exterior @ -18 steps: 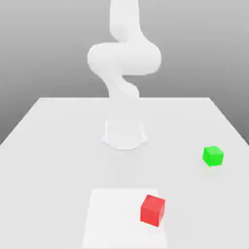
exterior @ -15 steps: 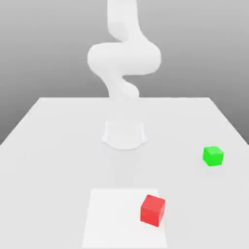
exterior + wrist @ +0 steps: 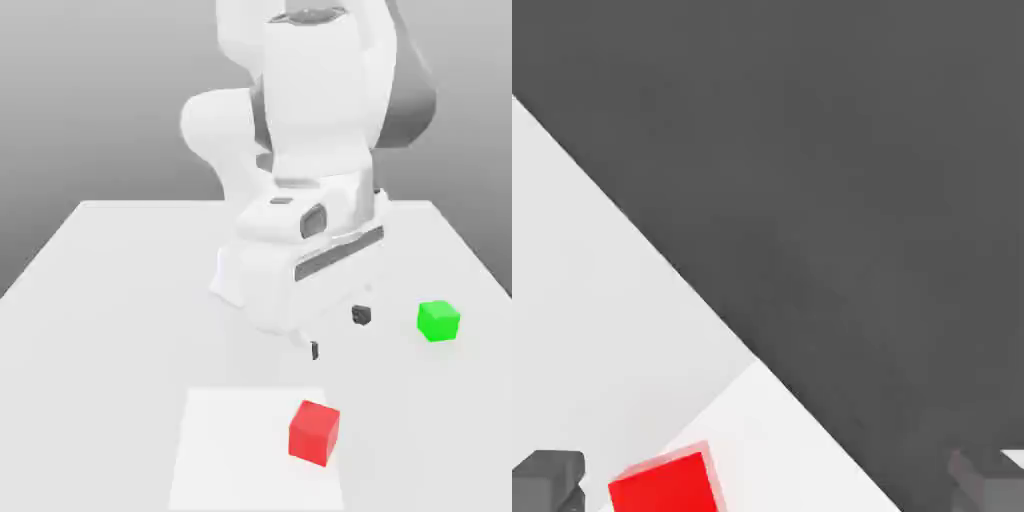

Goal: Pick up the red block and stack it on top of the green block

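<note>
- A plain grey backdrop stands behind a smooth white table (image 3: 110, 300), which has a paler square patch (image 3: 240, 450) at its near edge.
- The red block (image 3: 314, 432), a matte cube, sits on that patch's corner toward the exterior view's right; the green block (image 3: 438, 320) lies near the table's edge on that side.
- The hand view shows the red block (image 3: 664, 484) beside one dark fingertip (image 3: 547, 478).
- The gripper (image 3: 338, 332) hangs spread wide and empty above the table, touching nothing.
</note>
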